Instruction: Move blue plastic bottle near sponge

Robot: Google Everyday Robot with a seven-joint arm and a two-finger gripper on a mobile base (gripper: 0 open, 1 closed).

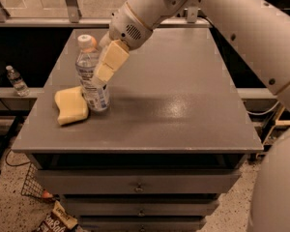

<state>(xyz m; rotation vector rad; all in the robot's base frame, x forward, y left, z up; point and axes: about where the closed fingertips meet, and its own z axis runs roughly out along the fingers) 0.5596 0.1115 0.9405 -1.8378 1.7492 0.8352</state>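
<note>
Down by the floor lies a crumpled brown snack wrapper (53, 221), below the drawers of the grey counter (183, 110). Near the counter's left front edge sits the pale yellow wavy-edged sponge (71, 105), and touching its right side the tall clear blue plastic bottle (89, 67) with a white cap stands upright. The cream-coloured claw (100, 75) reaches down against the bottle's right side; it is open and does not grip it. Further left, off the counter, stands a small water bottle (17, 80).
</note>
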